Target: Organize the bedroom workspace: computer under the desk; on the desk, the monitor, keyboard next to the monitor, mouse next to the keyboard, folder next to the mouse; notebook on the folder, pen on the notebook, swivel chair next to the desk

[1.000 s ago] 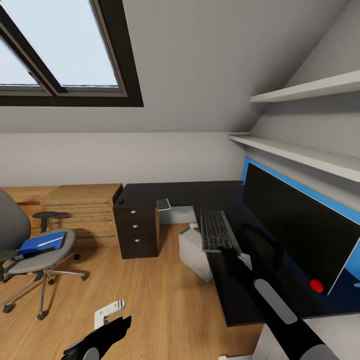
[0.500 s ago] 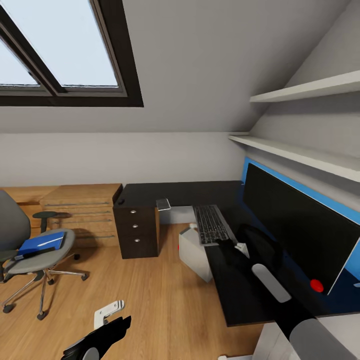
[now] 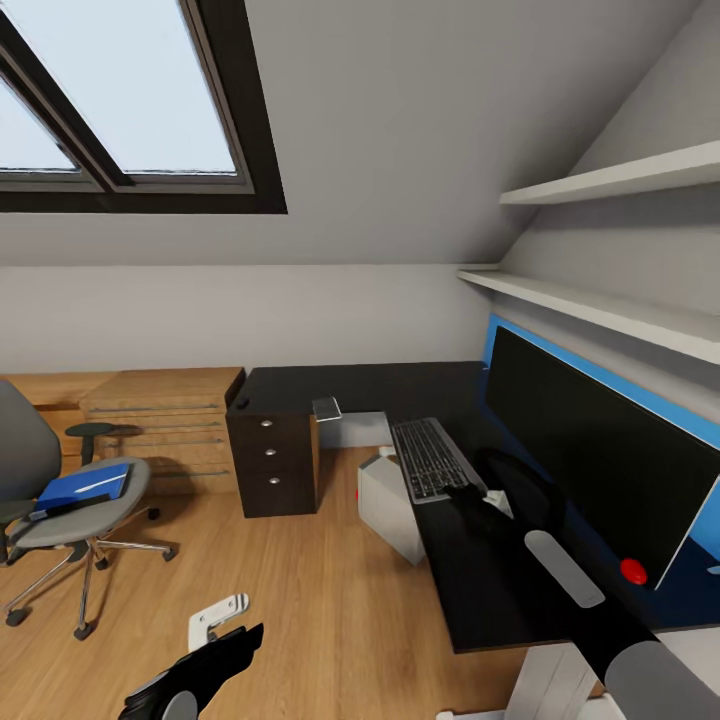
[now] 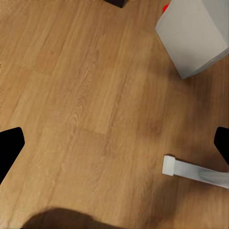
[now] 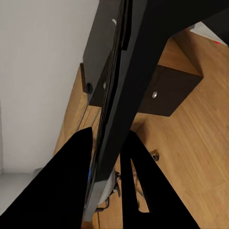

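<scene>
The right gripper [image 3: 470, 494] is closed on the near end of the slim dark grey keyboard [image 3: 431, 459]; the right wrist view shows its 2 black fingers [image 5: 76, 181] pinching the thin board edge-on. The board lies on the long black L-shaped desk [image 3: 380, 388], beside the wide black-fronted monitor [image 3: 590, 440], a hold that suits sliding it into line with the screen. The small pale grey computer tower [image 3: 388, 505] stands on the floor at the desk's edge. The bright blue folder [image 3: 85, 484] waits on the grey swivel chair [image 3: 60, 500], well apart. The left gripper [image 4: 114, 143] hangs idle over bare wood floor, jaws spread wide and empty.
</scene>
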